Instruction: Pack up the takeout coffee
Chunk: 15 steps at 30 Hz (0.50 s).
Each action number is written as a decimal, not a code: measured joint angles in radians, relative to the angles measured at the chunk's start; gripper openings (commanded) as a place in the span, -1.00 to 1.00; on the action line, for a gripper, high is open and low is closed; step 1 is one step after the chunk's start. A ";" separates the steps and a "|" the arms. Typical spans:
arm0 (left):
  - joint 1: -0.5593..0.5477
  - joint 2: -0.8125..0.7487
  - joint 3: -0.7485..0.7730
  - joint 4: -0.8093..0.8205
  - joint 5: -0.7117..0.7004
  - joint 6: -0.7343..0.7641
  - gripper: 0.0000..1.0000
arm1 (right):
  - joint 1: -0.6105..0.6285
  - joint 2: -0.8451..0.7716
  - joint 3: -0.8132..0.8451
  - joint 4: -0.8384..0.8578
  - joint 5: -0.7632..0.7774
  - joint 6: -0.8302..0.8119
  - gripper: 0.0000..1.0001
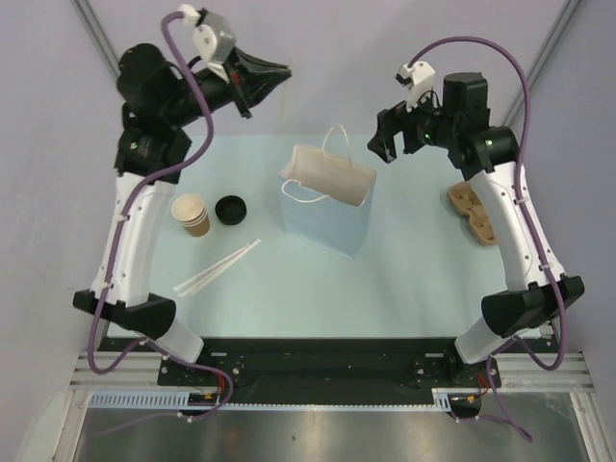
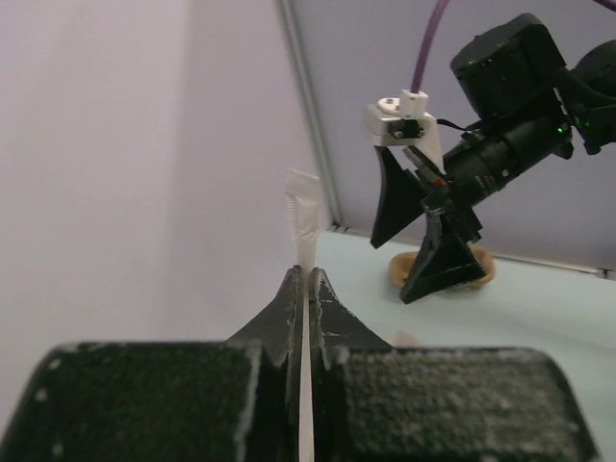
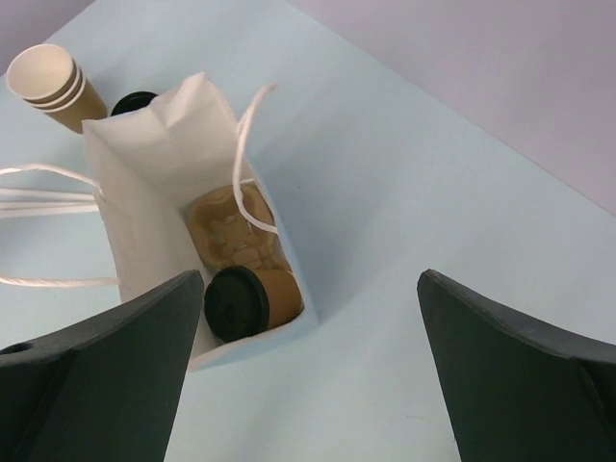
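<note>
The takeout coffee (image 3: 274, 296), a brown paper cup with a black lid, lies on its side at the bottom of the open white paper bag (image 3: 144, 154) beside a brown moulded cup carrier (image 3: 226, 236). My right gripper (image 3: 310, 279) hangs open above the bag's edge, nothing between its fingers. From above, the bag (image 1: 327, 197) stands mid-table with the right gripper (image 1: 385, 144) just to its right. My left gripper (image 2: 308, 271) is raised at the back left (image 1: 285, 71), shut on a thin white paper-wrapped straw.
A stack of unlidded tan cups (image 1: 192, 214) and a loose black lid (image 1: 230, 209) sit left of the bag. White wrapped sticks (image 1: 217, 267) lie nearer the front left. A second brown cup carrier (image 1: 474, 210) rests at the right, beside the right arm.
</note>
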 measured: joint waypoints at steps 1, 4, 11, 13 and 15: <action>-0.021 0.016 0.000 0.021 0.005 -0.008 -1.00 | -0.008 -0.006 0.000 -0.005 0.005 0.005 0.99; -0.088 0.069 -0.021 0.085 0.032 -0.026 -1.00 | -0.034 -0.040 -0.021 -0.015 0.019 0.021 0.99; -0.168 0.124 -0.132 0.101 0.093 0.055 -1.00 | -0.054 -0.124 -0.101 -0.029 0.042 0.034 1.00; -0.174 0.124 -0.189 0.103 0.104 0.098 -1.00 | -0.055 -0.133 -0.105 -0.030 0.045 0.034 0.99; -0.175 0.131 -0.229 0.091 0.110 0.148 -1.00 | -0.055 -0.136 -0.106 -0.031 0.048 0.034 0.99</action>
